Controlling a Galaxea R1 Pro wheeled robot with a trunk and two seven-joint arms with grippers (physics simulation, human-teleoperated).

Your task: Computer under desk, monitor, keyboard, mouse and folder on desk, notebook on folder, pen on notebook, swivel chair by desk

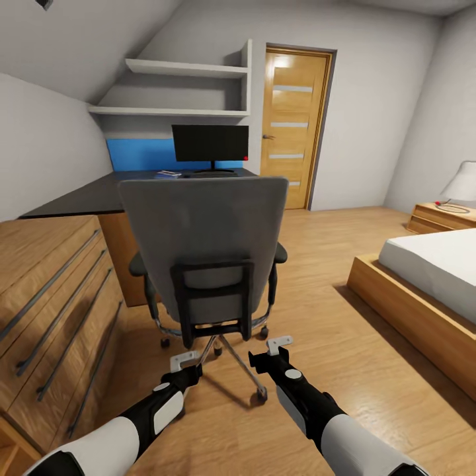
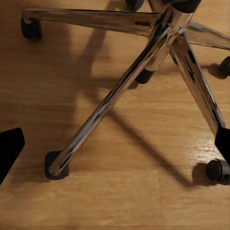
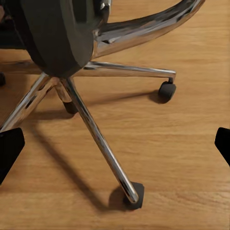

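A: Where is the chair [image 1: 205, 244]?

B: Right ahead on the wooden floor [image 1: 344, 277], its grey back toward the camera, standing just in front of the black surface [image 1: 86, 195]. Its chrome star base [image 2: 143, 72] and black casters show close up from both wrists.

A: And on the surface?

B: The monitor [image 1: 210, 143] stands upright at the far end, before the blue panel [image 1: 139, 153]. A small blue flat thing lies left of its stand; it may be the folder [image 1: 168, 173], but it is too small to be sure. A slim dark strip by the stand's foot I cannot name.

A: The pincers?

B: The left pincer [image 1: 185, 360] and right pincer [image 1: 279, 344] both hover low behind the chair, near its base, touching nothing. Each is spread wide, holding nothing; in the wrist views the black fingertips [image 3: 10, 148] sit at opposite edges.

A: Anything else?

B: A wooden drawer chest [image 1: 53, 311] at left, a bed [image 1: 436, 264] at right, a door [image 1: 291, 125] beyond.
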